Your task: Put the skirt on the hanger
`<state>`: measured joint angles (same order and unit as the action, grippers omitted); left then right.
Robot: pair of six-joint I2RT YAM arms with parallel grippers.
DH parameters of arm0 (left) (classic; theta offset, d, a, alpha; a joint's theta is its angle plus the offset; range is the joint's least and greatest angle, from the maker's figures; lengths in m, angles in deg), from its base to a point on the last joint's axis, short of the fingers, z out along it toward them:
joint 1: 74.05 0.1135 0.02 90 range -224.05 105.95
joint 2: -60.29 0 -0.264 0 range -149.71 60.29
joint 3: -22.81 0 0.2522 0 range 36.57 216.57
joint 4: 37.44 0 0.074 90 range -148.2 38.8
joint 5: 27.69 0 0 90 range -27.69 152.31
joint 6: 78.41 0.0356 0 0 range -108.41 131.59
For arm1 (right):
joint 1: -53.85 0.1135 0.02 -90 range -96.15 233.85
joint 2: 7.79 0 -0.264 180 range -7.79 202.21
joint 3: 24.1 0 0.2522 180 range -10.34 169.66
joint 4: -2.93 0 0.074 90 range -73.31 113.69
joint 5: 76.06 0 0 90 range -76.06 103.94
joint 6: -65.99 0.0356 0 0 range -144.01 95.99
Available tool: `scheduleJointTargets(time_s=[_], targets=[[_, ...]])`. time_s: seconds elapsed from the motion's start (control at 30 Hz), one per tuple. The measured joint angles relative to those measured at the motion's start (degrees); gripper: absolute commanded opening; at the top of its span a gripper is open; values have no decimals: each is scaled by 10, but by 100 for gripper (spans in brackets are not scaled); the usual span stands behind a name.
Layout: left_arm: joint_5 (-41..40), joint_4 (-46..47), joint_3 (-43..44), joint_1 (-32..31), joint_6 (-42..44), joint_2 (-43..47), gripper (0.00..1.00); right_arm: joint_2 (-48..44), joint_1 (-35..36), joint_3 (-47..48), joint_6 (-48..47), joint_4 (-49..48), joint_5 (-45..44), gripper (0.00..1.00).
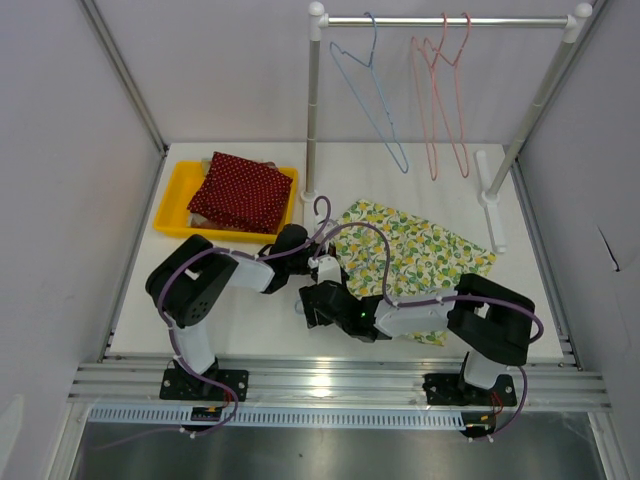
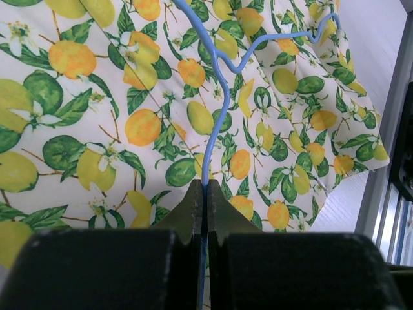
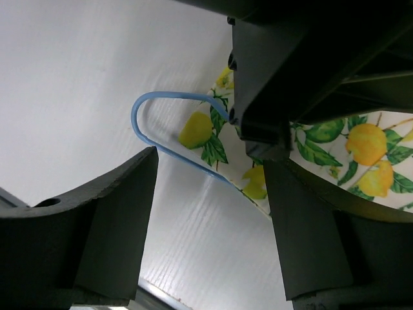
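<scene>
The lemon-print skirt (image 1: 415,255) lies flat on the white table, right of centre. My left gripper (image 1: 322,262) is shut on the wire of a blue hanger (image 2: 208,148) that lies on top of the skirt (image 2: 97,129); the jaws (image 2: 205,194) pinch the wire. My right gripper (image 1: 308,303) is open and empty, low over the table at the skirt's near left corner. In the right wrist view its gripper (image 3: 210,226) frames bare table, with the hanger's curved blue end (image 3: 145,113) and the skirt's edge (image 3: 258,181) just beyond. The left gripper's body (image 3: 303,64) fills that view's top right.
A yellow tray (image 1: 172,205) with a red dotted cloth (image 1: 240,190) stands at the back left. A clothes rail (image 1: 440,20) at the back carries a blue hanger (image 1: 368,95) and pink hangers (image 1: 440,95). Its white foot (image 1: 490,195) rests right of the skirt.
</scene>
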<state>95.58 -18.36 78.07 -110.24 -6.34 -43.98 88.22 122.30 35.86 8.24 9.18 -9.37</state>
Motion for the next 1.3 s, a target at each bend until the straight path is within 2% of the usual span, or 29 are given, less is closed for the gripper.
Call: scheduleJointTargets(time_s=[0.07,0.17,0.2,0.3,0.37,0.4,0.53,0.7,1.03,1.3], targets=[[1,0,0,0,0,0,0,12,2,2,0,-5,-5,70],[1,-2,3,0,0,-1,0,22,5,3,-2,-10,-18,62],[1,-4,3,0,0,-1,0,25,5,5,-2,-11,-21,53],[2,-4,4,0,0,-3,0,35,5,9,-5,-14,-35,35],[2,-5,4,0,0,-5,0,40,7,13,-5,-14,-42,29],[3,-5,4,0,0,-5,0,42,8,14,-5,-14,-46,23],[4,-5,4,0,0,-5,0,43,11,15,-4,-12,-54,15],[4,-5,4,0,3,-5,0,19,14,14,-4,17,-58,13],[3,-10,10,0,6,-5,0,-104,21,7,-8,80,-52,14],[3,-20,19,0,8,-5,0,-113,80,-14,14,125,-28,14]])
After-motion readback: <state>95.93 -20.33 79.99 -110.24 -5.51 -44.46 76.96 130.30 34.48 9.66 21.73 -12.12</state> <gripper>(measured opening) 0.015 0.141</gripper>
